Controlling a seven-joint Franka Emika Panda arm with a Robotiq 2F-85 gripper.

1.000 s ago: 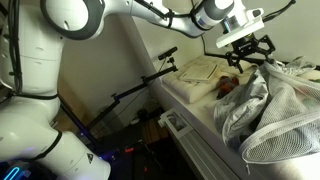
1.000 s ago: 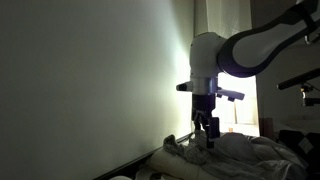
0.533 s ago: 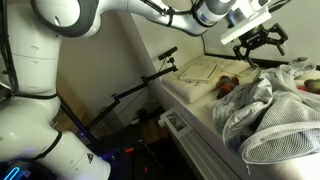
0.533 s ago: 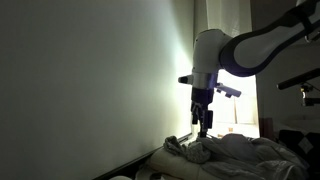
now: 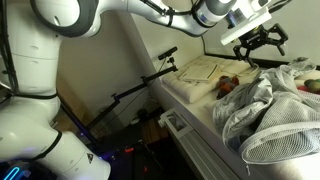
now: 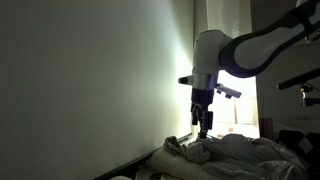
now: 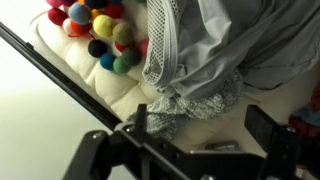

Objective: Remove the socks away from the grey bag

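1. Pale wall (image 6: pixel 90 80) fills the back of the room; below it a white worktop (image 5: pixel 195 106) carries all the cloth things.
2. On the worktop lies a thick cream cushion (image 5: pixel 200 70); the socks (image 5: pixel 229 85), a small red and brown bundle, sit at its edge, right against the side of the grey bag (image 5: pixel 262 105); the bag lies beside them, not over them.
3. The grey bag is big and floppy; it slumps in a heap because nothing stiff holds it up; its white mesh panel (image 5: pixel 285 135) sags at the near end.
4. The robot arm (image 5: pixel 140 10) reaches over the worktop; its jaws hang in the air above the socks and the bag, touching neither; they are spread wide apart and hold nothing; I think they are wide so they can come down around the soft bundle.
5. In the wrist view the bag fills the upper right of the picture; a bumpy many-coloured bundle (image 7: pixel 95 25) lies just beside the bag's edge; it may be the socks, but I cannot be sure.
6. The job is not done yet; the next move needs care, since the jaws could pinch the bag's edge along with the socks.
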